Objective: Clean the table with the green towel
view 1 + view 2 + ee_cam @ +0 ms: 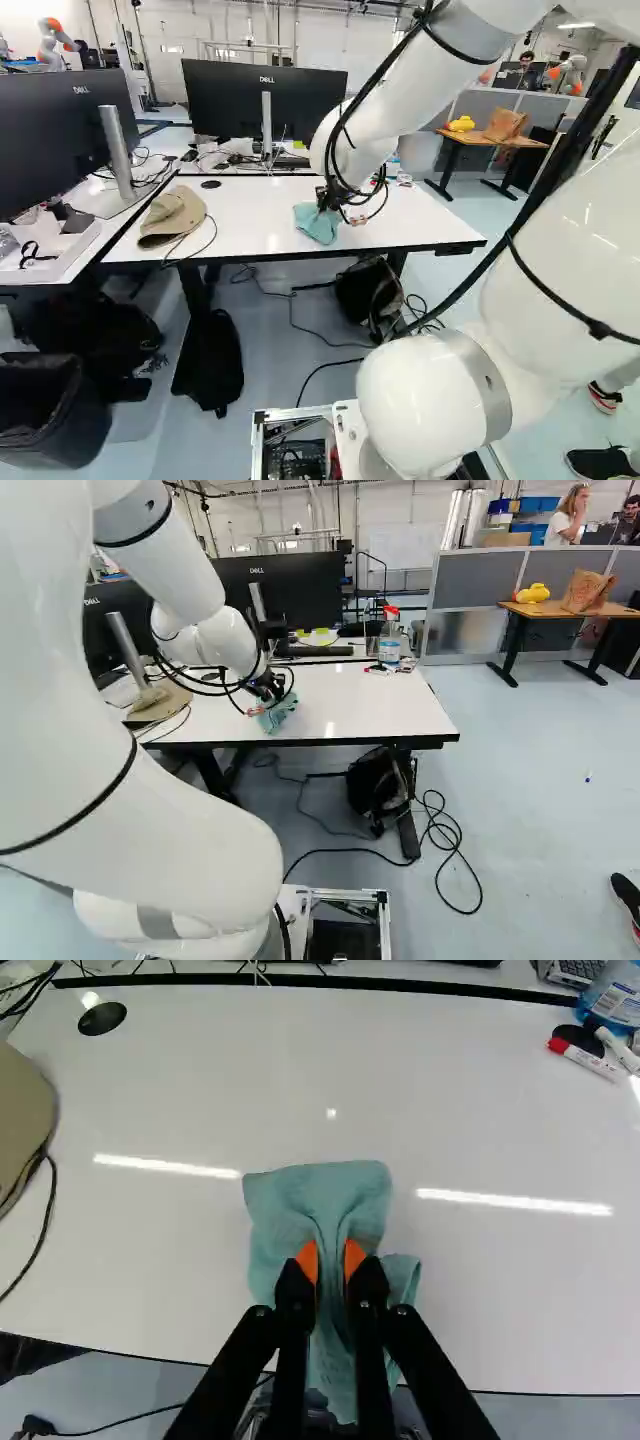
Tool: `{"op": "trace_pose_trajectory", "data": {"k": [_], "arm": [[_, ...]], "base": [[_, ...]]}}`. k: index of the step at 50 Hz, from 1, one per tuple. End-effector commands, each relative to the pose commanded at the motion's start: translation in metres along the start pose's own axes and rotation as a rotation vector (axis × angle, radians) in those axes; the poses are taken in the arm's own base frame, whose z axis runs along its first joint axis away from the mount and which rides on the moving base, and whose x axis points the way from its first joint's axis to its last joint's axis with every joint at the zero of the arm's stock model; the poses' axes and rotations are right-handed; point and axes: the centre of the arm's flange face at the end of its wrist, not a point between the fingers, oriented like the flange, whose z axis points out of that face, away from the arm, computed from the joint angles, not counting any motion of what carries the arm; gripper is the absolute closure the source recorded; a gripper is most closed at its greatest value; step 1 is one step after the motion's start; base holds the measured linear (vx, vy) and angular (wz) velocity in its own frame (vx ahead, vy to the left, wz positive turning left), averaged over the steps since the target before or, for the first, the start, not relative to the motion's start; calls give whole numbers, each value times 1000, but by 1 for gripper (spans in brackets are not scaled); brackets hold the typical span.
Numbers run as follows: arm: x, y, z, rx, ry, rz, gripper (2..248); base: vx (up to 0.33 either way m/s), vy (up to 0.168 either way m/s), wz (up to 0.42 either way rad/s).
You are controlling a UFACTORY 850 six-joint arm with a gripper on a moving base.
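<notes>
The gripper (327,198) stands narrow, a bunched fold of the green towel (320,1195) pinched between its orange pads (308,1258); the rest of the towel spreads ahead of and around the fingertips, over the white table (180,1260); the cap (174,212) lies well to the gripper's left; farther ahead, to its right, are the bottle (612,998) and, just beside it, a red-capped marker (588,1061).
</notes>
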Motion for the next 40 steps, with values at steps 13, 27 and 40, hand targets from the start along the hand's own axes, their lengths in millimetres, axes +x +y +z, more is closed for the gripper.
{"op": "trace_pose_trajectory", "data": {"k": [13,27,40], "arm": [[10,20,-10,-32,33,37,200],[23,42,-18,-69,64,76,200],[29,64,-14,-101,62,112,200]], "base": [[0,0,0],[0,0,0],[0,0,0]]}}
